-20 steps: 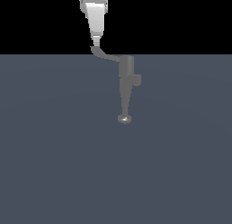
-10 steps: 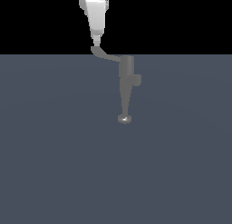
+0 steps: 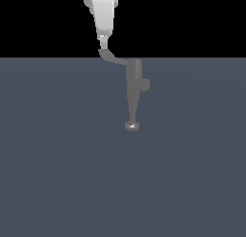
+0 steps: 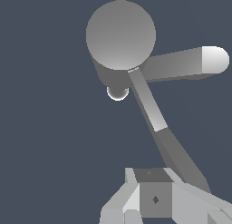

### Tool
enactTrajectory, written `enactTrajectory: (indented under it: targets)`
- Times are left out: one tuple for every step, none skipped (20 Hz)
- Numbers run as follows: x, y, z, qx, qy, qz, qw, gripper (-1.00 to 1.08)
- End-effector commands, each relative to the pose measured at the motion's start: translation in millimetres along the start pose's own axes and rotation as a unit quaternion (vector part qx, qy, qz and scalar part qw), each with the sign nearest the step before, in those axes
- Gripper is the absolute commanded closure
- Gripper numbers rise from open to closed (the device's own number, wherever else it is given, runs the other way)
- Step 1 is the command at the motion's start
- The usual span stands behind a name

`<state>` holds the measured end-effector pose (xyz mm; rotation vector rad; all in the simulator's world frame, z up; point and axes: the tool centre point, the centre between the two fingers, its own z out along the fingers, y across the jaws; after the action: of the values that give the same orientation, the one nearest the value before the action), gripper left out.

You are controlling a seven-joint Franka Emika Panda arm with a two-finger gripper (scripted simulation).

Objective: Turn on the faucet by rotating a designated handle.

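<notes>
Faucet [image 3: 133, 85]: a small matte grey fixture standing upright on the slate-grey worktop [image 3: 57, 173], about mid-width in the exterior view and toward the far part of the surface.
Faucet body: a cylindrical upper part that narrows to a thin stem ending in a round disc foot [image 3: 132, 126] resting on the worktop.
Side knob [image 3: 144, 84]: a stubby cylinder sticking out of the body toward the exterior view's right; in the wrist view it shows as a thick bar with a pale rounded end [image 4: 215, 60].
Faucet from above: in the wrist view the top of the body is a round grey cap [image 4: 120, 35], with the disc foot peeking out just below it.
Handle [image 3: 111, 58]: a thin bent grey lever joined to the top of the body, reaching toward the exterior view's left and rising to a flattened tip; in the wrist view [image 4: 156, 123] it runs from the cap to the fingers.
Hand [image 3: 103, 43]: white, coming down from above with its tip at the handle's paddle end, touching or just beside it.
Hand state: cannot tell whether it is clenched or released; the wrist view shows only the finger bases [image 4: 154, 198], with the handle passing alongside them.
</notes>
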<state>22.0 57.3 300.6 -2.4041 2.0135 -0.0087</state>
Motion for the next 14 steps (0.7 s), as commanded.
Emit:
enactTrajectory:
  targets:
    - [-1,10,2,-0.004,0.0,-0.001,1.0,1.08]
    - [-1,13,2,-0.004,0.0,-0.001,1.0,1.08]
    - [-1,16,2,-0.004,0.0,-0.001,1.0,1.08]
    - [-1,19,2,-0.004,0.0,-0.001,1.0,1.08]
    - [0,22,2,-0.004,0.0,-0.001,1.0,1.08]
    - [0,25,2,-0.004,0.0,-0.001,1.0,1.08]
    - [0,28,2,-0.004,0.0,-0.001,1.0,1.08]
    - [0,28,2,-0.004,0.0,-0.001,1.0,1.08]
    - [-2,23,-1,0.0,0.0,-0.002,1.0,1.08]
    - [1,26,-1,0.0,0.0,-0.002,1.0,1.08]
    - [4,29,-1,0.0,0.0,-0.002,1.0,1.08]
    - [6,32,-1,0.0,0.0,-0.002,1.0,1.08]
    - [9,34,0,-0.001,0.0,-0.002,1.0,1.08]
    - [12,37,-1,-0.001,0.0,-0.002,1.0,1.08]
